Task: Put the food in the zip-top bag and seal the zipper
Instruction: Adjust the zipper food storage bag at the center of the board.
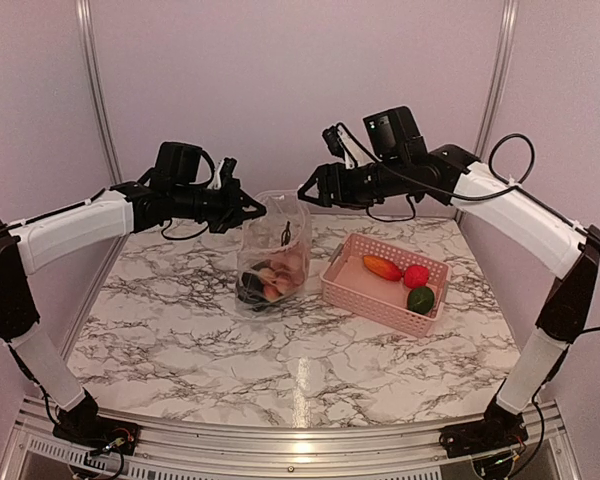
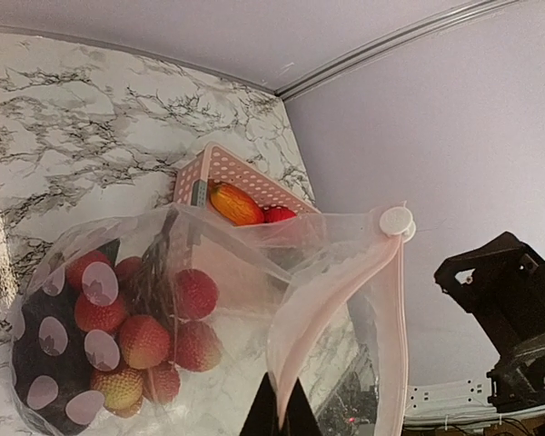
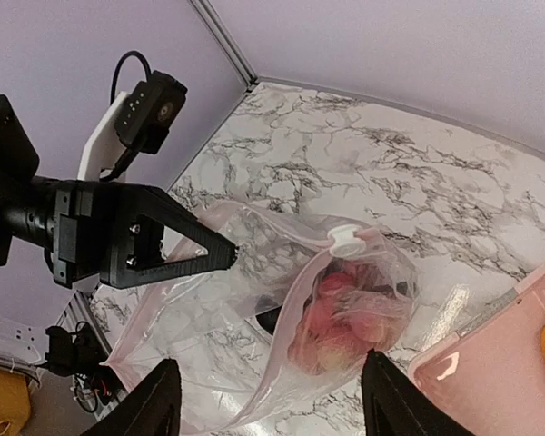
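Observation:
The clear zip-top bag [image 1: 273, 245] stands upright on the marble table, with red-pink berries [image 2: 145, 341] and a dark aubergine [image 2: 32, 363] at its bottom. My left gripper [image 1: 258, 209] is shut at the bag's open mouth, between the pinkish zipper strips, pinching neither. A white slider [image 2: 397, 221] sits on the strips, and the mouth gapes beside it. My right gripper [image 1: 305, 190] hovers just right of the bag's top, open and empty. In the right wrist view its fingers [image 3: 154, 404] straddle the bag [image 3: 254, 336] from above without touching it.
A pink slotted basket [image 1: 352, 290] lies right of the bag. It holds an orange-red mango shape [image 1: 381, 267], a red piece [image 1: 416, 276] and a round green piece [image 1: 420, 298]. Purple walls with metal rails close in the back and sides.

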`<state>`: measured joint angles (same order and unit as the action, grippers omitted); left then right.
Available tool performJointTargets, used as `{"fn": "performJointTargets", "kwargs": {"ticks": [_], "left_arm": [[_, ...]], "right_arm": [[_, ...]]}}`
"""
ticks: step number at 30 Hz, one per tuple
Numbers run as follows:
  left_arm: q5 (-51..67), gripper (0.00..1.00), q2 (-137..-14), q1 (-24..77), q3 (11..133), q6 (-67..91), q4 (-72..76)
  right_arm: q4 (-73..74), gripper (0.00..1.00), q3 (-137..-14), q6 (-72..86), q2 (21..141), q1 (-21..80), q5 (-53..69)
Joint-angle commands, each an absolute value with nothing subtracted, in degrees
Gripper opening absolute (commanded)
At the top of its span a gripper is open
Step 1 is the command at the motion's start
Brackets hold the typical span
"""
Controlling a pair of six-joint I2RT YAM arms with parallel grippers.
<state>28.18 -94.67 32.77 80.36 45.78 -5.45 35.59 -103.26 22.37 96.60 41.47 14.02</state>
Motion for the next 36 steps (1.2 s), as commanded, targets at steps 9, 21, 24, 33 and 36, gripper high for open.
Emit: {"fn": "performJointTargets", "kwargs": {"ticks": [9, 21, 24, 33, 36], "left_arm": [[19.96, 0.00, -94.70, 37.57, 91.43, 33.57, -20.69], [-2.72, 0.16, -100.18, 43.61, 107.59, 27.44, -47.34], [-6.11, 0.14, -102.42, 44.18, 111.83, 27.89, -53.60], [-18.14, 0.00, -105.88, 46.83, 122.79, 25.59, -61.65], [-19.71, 0.00, -105.88, 46.83, 124.18, 25.02, -61.58]], "right_arm": [[46.42, 0.31, -116.22, 24.19, 107.77, 43.38, 12.39], [44.32, 0.00, -116.83, 26.46, 107.20, 43.34, 11.13], [43.91, 0.00, -117.04, 26.81, 107.48, 43.33, 11.19], [41.93, 0.08, -120.05, 27.42, 109.13, 43.15, 14.41], [43.30, 0.27, -123.21, 27.86, 109.92, 42.11, 17.11]]}}
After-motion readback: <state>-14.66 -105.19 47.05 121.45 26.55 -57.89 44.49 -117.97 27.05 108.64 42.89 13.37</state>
